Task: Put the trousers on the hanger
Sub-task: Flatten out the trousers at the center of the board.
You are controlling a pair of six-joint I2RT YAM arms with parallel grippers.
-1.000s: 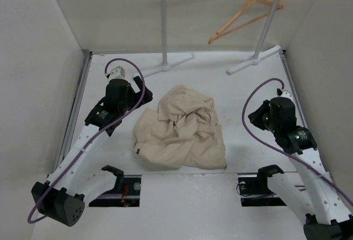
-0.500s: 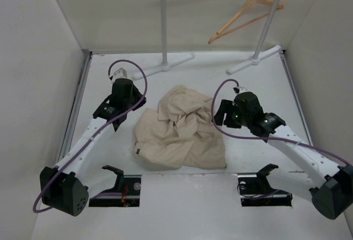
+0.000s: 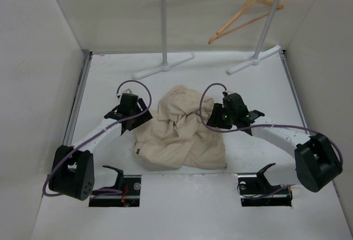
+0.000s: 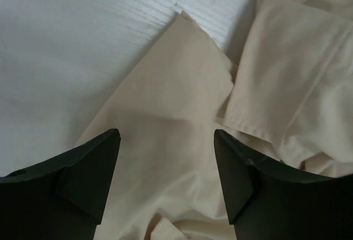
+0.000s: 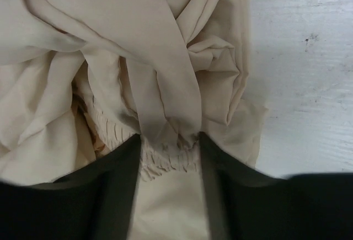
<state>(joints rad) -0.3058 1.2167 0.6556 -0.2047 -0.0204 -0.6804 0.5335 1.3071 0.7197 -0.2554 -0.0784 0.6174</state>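
- Beige cloth, the trousers [image 3: 181, 129], is seen crumpled in a heap on the white table [image 3: 105, 80], at its middle, between the two arms.
- A small dark label [image 3: 137, 152] is shown at the near left corner of the heap.
- Light wood makes up the hanger [image 3: 245, 16], which is hung tilted from the top rail of the white tube rack [image 3: 164, 25] at the far right, well apart from the trousers.
- The left gripper [image 3: 142, 117] is held low at the left edge of the heap. In the left wrist view its fingers [image 4: 83, 179] are spread wide above a flat fold of cloth, and nothing is pinched.
- The right gripper [image 3: 216, 117] is set at the right edge of the heap. In the right wrist view its fingers [image 5: 116, 179] are parted, and the gathered waistband [image 5: 165, 160] is seen in the gap between them, not squeezed.
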